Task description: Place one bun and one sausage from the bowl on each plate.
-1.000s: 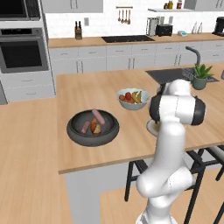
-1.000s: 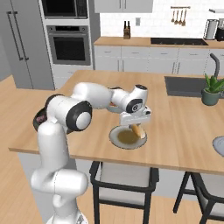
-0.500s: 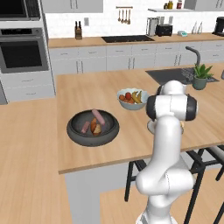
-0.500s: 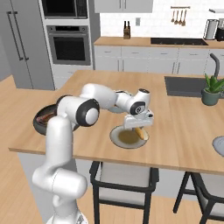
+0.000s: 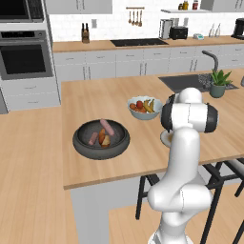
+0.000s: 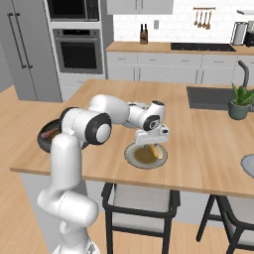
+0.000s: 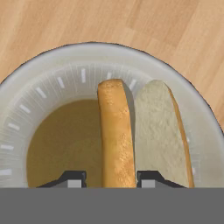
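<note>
The two dark fingers (image 7: 83, 178) are standing slightly apart, straddling a golden split bun (image 7: 117, 144) without clearly pinching it; it is lying on the grey-rimmed beige plate (image 6: 133, 158) on the wooden bench (image 6: 208, 149). The dark round bowl (image 5: 81, 145) is holding pinkish sausages (image 5: 106, 127).

island counter (image 5: 95, 97) | on it: dark bowl (image 5: 101, 139), fruit bowl (image 5: 144, 107), plate (image 6: 145, 155)
</note>
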